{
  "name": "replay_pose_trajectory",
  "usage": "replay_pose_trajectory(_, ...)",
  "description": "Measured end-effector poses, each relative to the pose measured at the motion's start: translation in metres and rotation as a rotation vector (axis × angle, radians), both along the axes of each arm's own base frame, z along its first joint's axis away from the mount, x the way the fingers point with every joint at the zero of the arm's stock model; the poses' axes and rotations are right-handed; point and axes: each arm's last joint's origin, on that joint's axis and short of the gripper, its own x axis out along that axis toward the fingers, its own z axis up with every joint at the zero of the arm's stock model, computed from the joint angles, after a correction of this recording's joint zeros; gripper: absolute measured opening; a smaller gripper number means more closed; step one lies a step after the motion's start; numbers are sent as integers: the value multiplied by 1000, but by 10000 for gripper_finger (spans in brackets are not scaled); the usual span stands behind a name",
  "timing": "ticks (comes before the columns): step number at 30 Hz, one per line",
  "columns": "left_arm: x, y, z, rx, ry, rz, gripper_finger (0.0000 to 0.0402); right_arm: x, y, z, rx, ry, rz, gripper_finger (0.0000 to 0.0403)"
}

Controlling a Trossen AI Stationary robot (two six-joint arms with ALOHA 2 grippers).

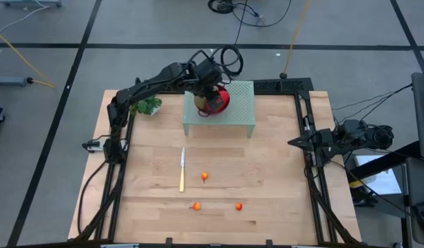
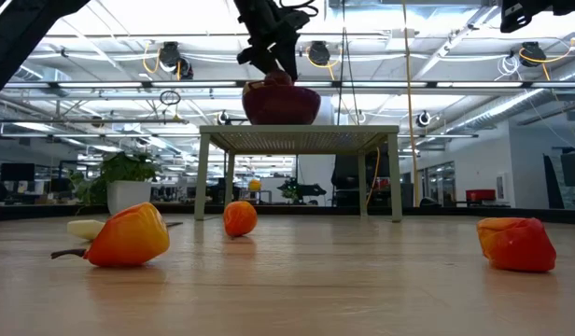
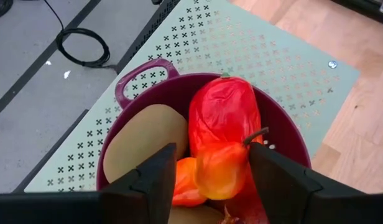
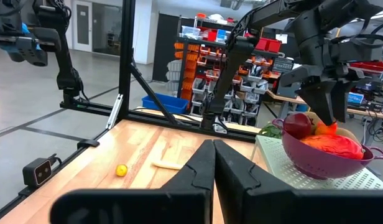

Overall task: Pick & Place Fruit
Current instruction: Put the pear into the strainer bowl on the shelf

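Note:
A maroon bowl with a handle stands on a pale green perforated stand at the table's far middle. In it lie the red mango-like fruit, a tan kiwi-like oval, a small stemmed orange fruit and a dark red ball. My left gripper is open above the bowl, pointing down, a finger on each side of the small stemmed orange fruit. Three tiny orange-red fruits lie on the near table. My right gripper is shut and waits at the right edge. My left gripper stands open, from above, astride the small stemmed orange fruit. Whether either finger touches it, I cannot tell. The mango lies tilted on the other fruit in the bowl.
A yellow-handled knife lies on the table left of the nearest small fruit. A green leafy plant stands left of the stand. Black frame rails run along the left and right table edges. Mostly bare wood lies between the stand and the near edge.

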Motion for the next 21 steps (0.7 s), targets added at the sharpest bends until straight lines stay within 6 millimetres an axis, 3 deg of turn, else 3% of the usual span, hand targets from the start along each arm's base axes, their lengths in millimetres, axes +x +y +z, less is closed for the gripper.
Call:
replay_pose_trajectory(4, -6, -2, 9, 6, -19, 0, 199, 0, 0, 0, 0, 0, 0, 0)
replay_pose_trajectory(10, -33, -21, 47, 7, -137, 18, 189, 0, 0, 0, 1, -1, 1, 0)
replay_pose_trajectory(16, -55, -62, 80, -53, -278, 26, 175, 0, 0, 0, 0, 0, 0, 0)
replay_pose_trajectory(21, -57, -106, 90, -115, -324, -45, 158, 0, 0, 0, -1, 0, 1, 0)
